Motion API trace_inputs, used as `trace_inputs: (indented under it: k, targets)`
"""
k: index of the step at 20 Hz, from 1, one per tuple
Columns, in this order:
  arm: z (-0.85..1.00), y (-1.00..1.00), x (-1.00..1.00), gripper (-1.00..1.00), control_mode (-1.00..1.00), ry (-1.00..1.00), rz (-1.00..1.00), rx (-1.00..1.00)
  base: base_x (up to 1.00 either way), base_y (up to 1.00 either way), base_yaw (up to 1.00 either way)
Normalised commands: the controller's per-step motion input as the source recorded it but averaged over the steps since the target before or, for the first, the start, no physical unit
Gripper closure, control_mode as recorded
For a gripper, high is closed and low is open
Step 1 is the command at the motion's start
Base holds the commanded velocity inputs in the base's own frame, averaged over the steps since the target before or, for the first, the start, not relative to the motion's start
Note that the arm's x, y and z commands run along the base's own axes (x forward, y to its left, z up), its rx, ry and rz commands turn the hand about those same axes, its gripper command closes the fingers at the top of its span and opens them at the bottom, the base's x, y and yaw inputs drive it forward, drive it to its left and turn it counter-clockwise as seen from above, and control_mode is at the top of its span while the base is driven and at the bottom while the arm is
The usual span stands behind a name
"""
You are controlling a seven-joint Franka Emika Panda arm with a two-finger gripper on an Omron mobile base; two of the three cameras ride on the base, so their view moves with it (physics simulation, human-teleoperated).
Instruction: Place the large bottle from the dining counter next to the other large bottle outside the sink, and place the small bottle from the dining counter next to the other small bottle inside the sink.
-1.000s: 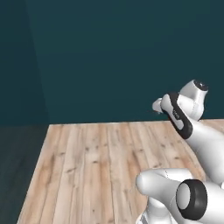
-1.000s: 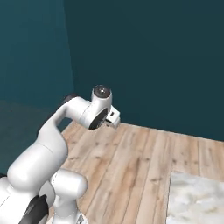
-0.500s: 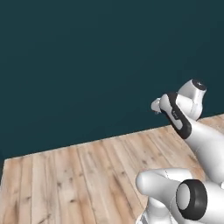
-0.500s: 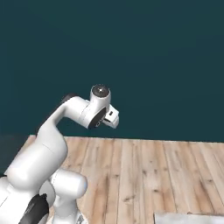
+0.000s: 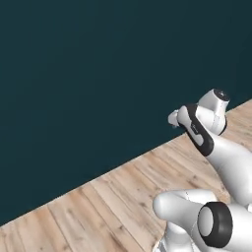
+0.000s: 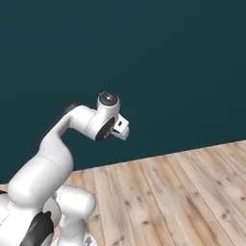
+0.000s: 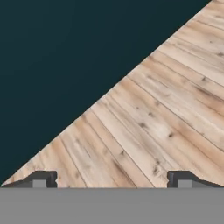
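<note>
The large bottles, the small bottles, the dining counter and the sink are out of view. In the hand view my gripper [image 7: 112, 180] is open, its two dark fingertips [image 7: 41, 179] standing wide apart with nothing between them, over bare wooden floor. The white arm is folded close above the base, and its hand [image 6: 121, 129] points toward a dark wall. From the left base view the same hand [image 5: 173, 118] shows just past the wrist.
A dark teal wall [image 5: 98, 74] stands close ahead and meets the light wooden plank floor [image 5: 123, 206] along a slanted line. That wall [image 6: 168, 62] also spans the right base view above the floor [image 6: 168, 192].
The whole picture has shifted, so the base has turned: the wall now takes up more of both base views, and a pale marble patch at the lower right has left. The arm's pose is unchanged.
</note>
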Motion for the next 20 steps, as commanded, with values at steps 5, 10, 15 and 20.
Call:
trace_inputs:
  k: [5, 10, 15, 20]
  targets:
    - [0.0, 0.0, 0.0, -1.0, 1.0, 0.0, 0.0, 0.0, 0.85, 0.0, -0.57]
    - [0.0, 0.0, 0.0, -1.0, 1.0, 0.0, 0.0, 0.0, 0.88, 0.0, -0.58]
    - [0.0, 0.0, 0.0, -1.0, 1.0, 0.0, 0.0, 0.0, 0.93, 0.0, -0.58]
    - [0.0, 0.0, 0.0, -1.0, 1.0, 0.0, 0.0, 0.0, 0.96, 0.0, -0.58]
